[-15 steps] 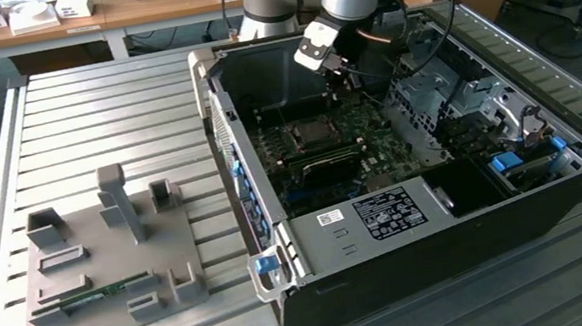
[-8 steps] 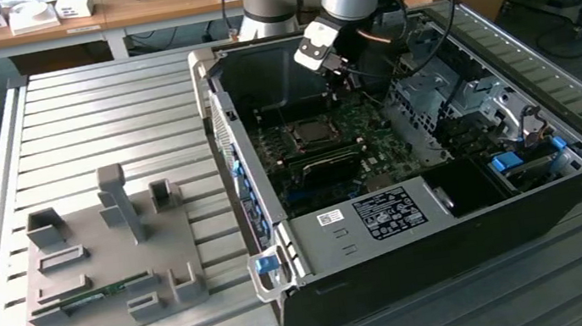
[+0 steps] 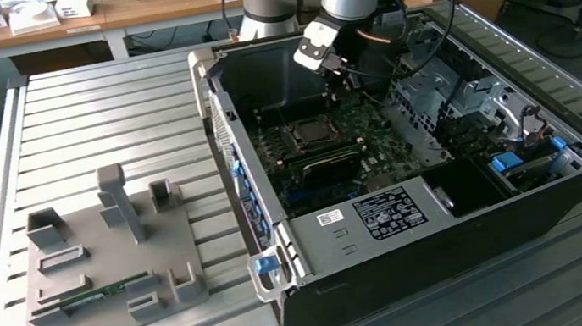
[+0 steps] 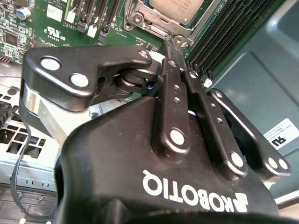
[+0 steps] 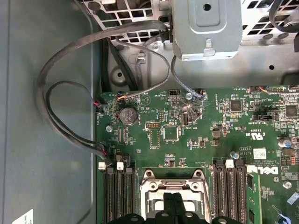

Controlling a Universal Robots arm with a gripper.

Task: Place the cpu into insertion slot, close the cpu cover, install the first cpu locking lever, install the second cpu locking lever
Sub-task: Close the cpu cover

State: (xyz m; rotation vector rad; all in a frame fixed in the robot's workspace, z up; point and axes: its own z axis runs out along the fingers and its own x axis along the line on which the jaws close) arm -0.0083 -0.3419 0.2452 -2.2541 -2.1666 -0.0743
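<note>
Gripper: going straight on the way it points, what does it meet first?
Most likely the cpu cover, at its edge around the cpu; the gripper points there, though the gap is hard to judge.

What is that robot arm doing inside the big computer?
The robot arm is reaching down into the open computer case. The cpu already sits in the insertion slot on the green motherboard, and the metal cpu cover frames it. The gripper has its fingers pressed together, with the tips right at the edge of that socket.
</note>
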